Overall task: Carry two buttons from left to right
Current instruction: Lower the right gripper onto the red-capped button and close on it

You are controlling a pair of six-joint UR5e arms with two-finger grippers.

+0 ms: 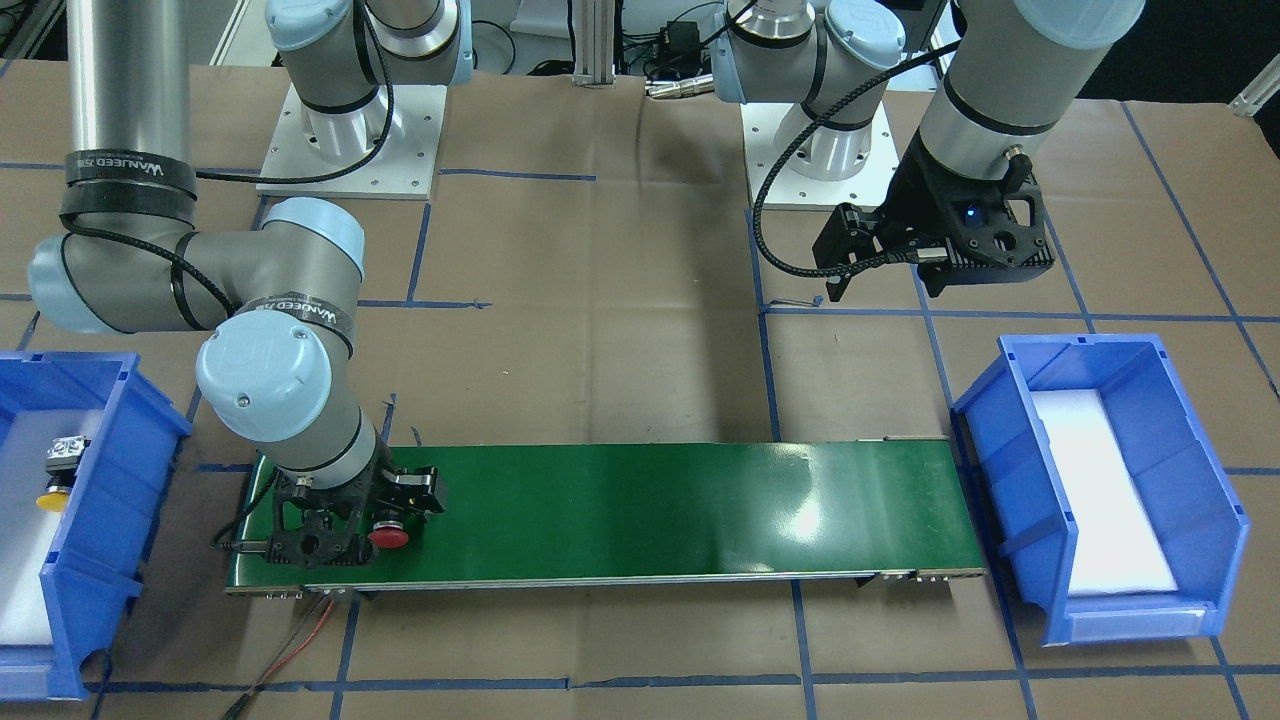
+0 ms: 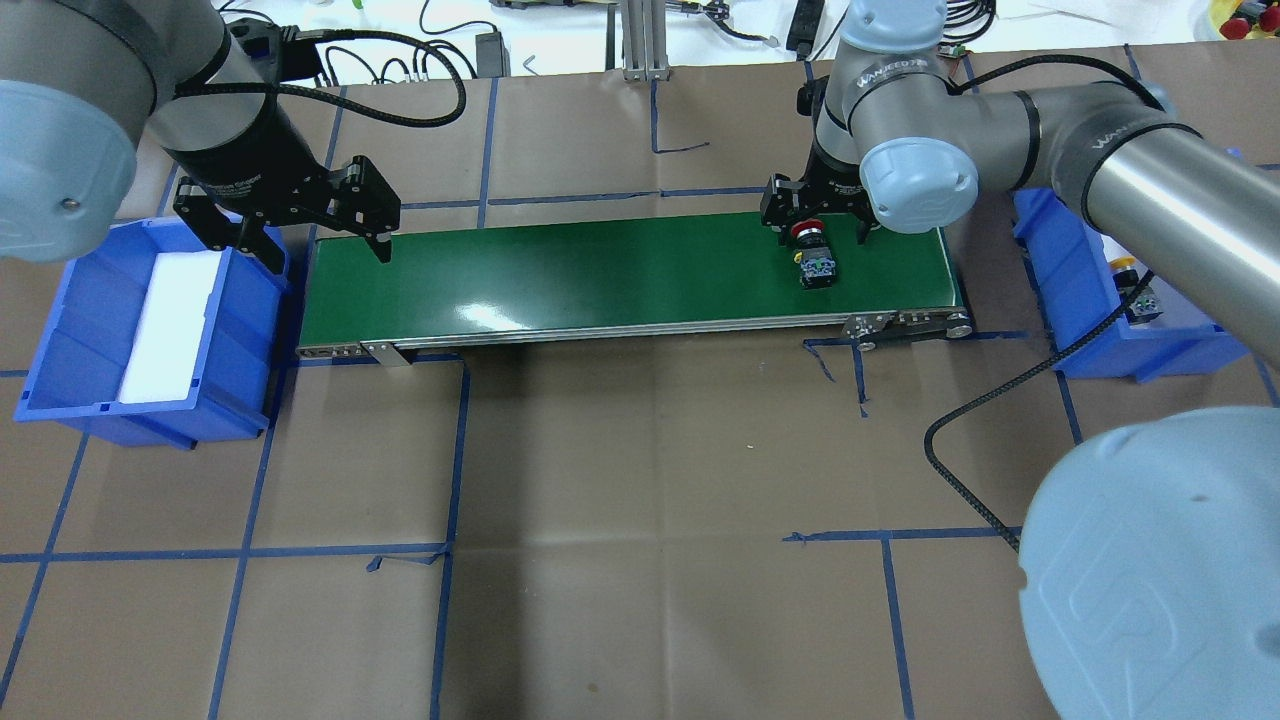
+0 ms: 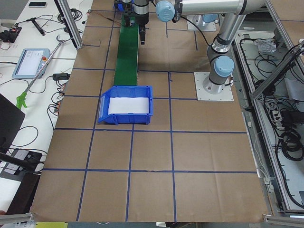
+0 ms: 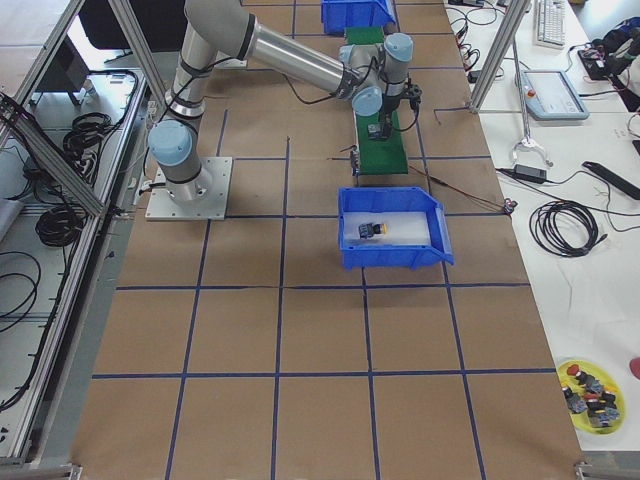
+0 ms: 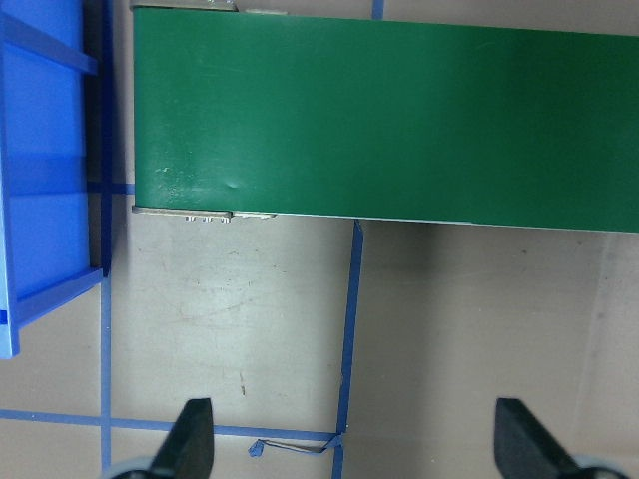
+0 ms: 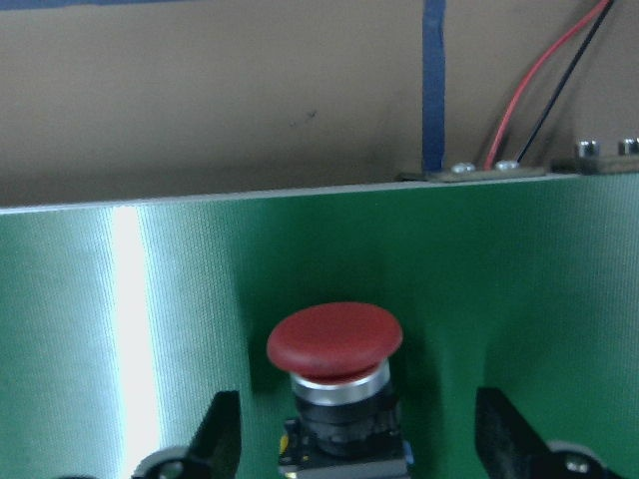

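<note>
The red button [image 2: 812,256] lies on its side at the right end of the green belt [image 2: 600,270], and it also shows in the front view [image 1: 388,536]. My right gripper [image 2: 820,218] hangs over it, open. In the right wrist view the red button [image 6: 334,344] sits between the two fingers [image 6: 215,439], which stand apart from it. The yellow button [image 1: 58,478] lies in the blue bin [image 1: 110,420] on my right. My left gripper [image 2: 315,240] is open with nothing in it, over the table beside the belt's left end; its fingers [image 5: 190,439] frame bare brown paper.
A second blue bin [image 2: 60,330] with a white foam liner stands at the belt's left end, beside my left gripper. Red and black wires [image 6: 539,90] run off the belt's far edge. Brown paper with blue tape lines covers the table [image 2: 640,500].
</note>
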